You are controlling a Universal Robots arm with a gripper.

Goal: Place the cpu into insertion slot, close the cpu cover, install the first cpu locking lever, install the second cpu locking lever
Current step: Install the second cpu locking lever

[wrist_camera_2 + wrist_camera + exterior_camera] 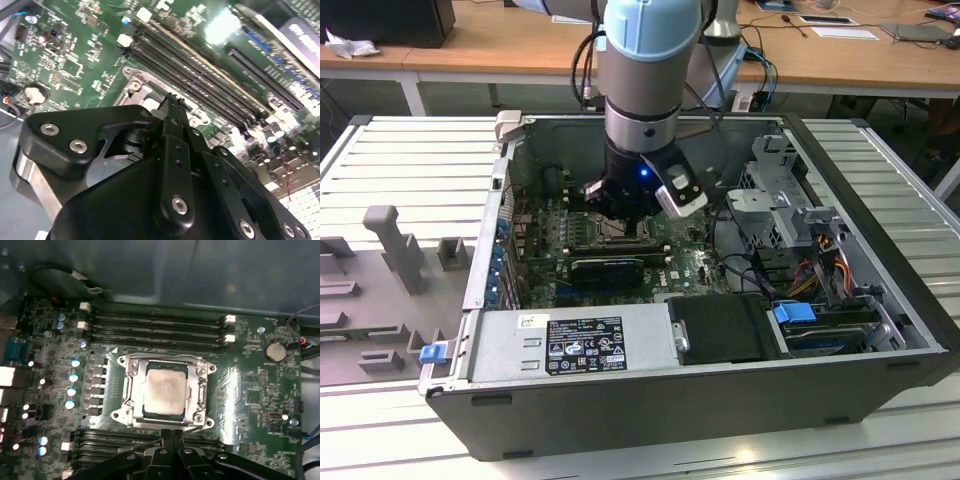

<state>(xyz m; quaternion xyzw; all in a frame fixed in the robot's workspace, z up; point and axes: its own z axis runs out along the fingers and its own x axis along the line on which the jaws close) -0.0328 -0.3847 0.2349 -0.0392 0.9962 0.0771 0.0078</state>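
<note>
The cpu sat in the insertion slot under the closed cpu cover; beside the slot, the end effector was pressed together, empty.

exterior high oblique, wrist views near motherboard

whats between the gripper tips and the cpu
In the first wrist view, the near edge of the cpu cover lies between the gripper and the cpu. The cover lies flat around the chip.
</note>
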